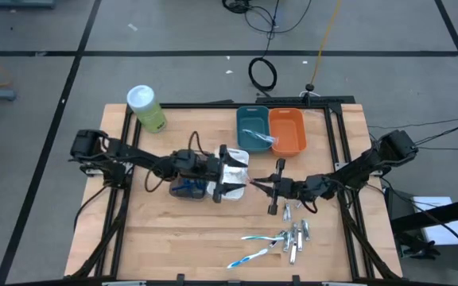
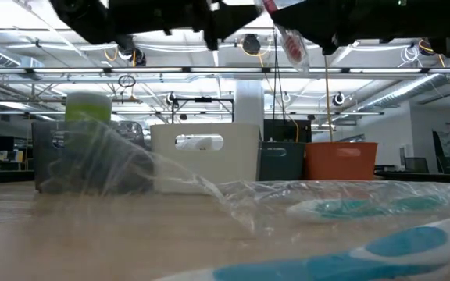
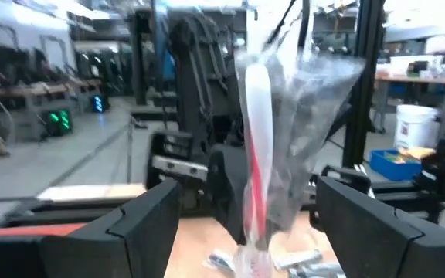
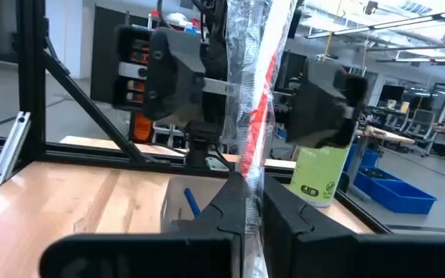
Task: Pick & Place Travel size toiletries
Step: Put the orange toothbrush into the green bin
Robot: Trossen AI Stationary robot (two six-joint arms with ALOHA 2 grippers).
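Green canister (image 1: 147, 109) with its white lid stands at the table's far left corner, and nearer the middle the left arm reaches in high from the left edge, stretched almost level well above the wood. Its left gripper (image 1: 230, 182) hangs over the white bin (image 1: 238, 164) and the dark bin (image 1: 186, 188) beside it, fingers spread wide apart with nothing between them; the left wrist view shows the two dark fingers (image 3: 141, 220) parted on either side of a wrapped toothbrush (image 3: 256, 154) that stands upright ahead of them, untouched. That red-and-white toothbrush, sealed in a clear crinkled sleeve, is pinched at its lower end by the right gripper (image 1: 259, 186), whose fingers (image 4: 230, 208) are closed tight on the wrapper in the right wrist view. The two grippers face each other just apart, above the table's centre. Behind them, the teal bin (image 1: 253, 131) and the orange bin (image 1: 288, 132) sit side by side at the far edge. The right arm comes in from the right edge, also stretched high above the table and slanting inward. In front of it, toward the near edge, lie loose toiletries: a cluster of small silvery tubes (image 1: 296, 236) and two blue toothbrushes (image 1: 254, 247) in wrappers, the latter filling the low view's foreground
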